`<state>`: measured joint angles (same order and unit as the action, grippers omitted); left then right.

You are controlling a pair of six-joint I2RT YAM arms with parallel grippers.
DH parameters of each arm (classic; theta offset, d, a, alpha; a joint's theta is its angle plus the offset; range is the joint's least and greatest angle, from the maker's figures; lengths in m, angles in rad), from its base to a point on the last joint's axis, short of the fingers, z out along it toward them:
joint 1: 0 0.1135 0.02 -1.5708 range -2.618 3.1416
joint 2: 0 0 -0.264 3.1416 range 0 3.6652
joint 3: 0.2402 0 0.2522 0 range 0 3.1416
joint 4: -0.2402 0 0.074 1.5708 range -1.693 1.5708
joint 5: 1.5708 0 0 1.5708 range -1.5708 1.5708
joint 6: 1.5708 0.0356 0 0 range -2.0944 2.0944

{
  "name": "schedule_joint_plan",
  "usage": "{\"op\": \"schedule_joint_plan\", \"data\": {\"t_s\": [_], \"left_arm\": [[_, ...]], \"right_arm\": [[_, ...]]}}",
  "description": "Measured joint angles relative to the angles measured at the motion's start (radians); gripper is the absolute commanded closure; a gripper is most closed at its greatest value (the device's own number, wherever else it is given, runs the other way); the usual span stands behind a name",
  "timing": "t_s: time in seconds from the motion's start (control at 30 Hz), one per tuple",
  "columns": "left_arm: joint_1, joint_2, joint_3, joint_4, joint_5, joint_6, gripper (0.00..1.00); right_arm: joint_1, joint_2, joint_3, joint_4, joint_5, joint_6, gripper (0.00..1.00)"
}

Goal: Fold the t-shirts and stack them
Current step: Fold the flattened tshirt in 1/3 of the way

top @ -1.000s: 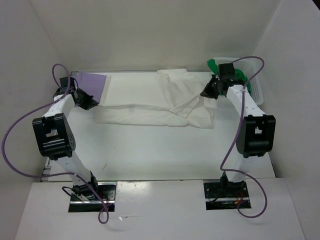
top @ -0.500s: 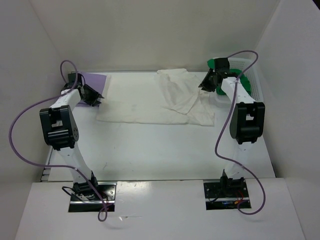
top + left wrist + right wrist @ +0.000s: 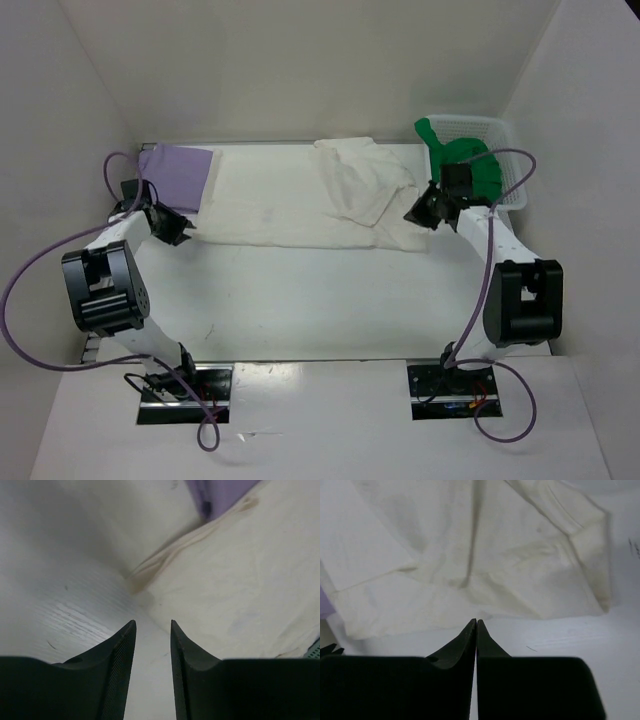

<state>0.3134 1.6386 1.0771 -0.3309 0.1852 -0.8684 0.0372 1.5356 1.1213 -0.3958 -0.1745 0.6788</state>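
The cream t-shirt (image 3: 280, 205) lies spread over the back middle of the table, its right part rumpled and folded over. A lavender t-shirt (image 3: 180, 172) lies at the back left, partly under the cream one's edge. The green t-shirt (image 3: 478, 168) sits in the white basket (image 3: 500, 128). My left gripper (image 3: 183, 231) is open just off the cream shirt's left corner (image 3: 235, 585), with only bare table between its fingers (image 3: 152, 625). My right gripper (image 3: 413, 213) is shut and empty, its tips (image 3: 476, 621) above the cream shirt's right part.
The enclosure's white walls stand close on the left, right and back. Purple cables loop from both arms. Bare table (image 3: 320, 295) stretches between the shirt's near hem and the arm bases.
Both grippers have drawn back toward me from the far side. The left one has gone from shut to open at the shirt's corner; the right one opened briefly and is shut again.
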Motion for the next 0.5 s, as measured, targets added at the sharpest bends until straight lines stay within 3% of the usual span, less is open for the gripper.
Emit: {"op": "schedule_joint_plan", "data": {"t_s": [0.1,0.2,0.33,0.5], "left_arm": [[0.011,0.072,-0.021,-0.005,0.011,0.002,0.56],[0.016,0.122,-0.021,0.000,0.021,0.002,0.56],[0.017,0.155,-0.021,0.016,0.030,0.001,0.58],[0.017,0.186,-0.017,0.055,0.058,-0.001,0.80]], "right_arm": [[-0.010,-0.008,-0.101,0.002,0.010,0.017,0.66],[-0.042,-0.011,-0.175,-0.004,0.033,0.022,0.52],[-0.090,-0.023,-0.226,-0.001,0.084,0.027,0.49],[-0.114,-0.014,-0.231,0.013,0.123,0.036,0.49]]}}
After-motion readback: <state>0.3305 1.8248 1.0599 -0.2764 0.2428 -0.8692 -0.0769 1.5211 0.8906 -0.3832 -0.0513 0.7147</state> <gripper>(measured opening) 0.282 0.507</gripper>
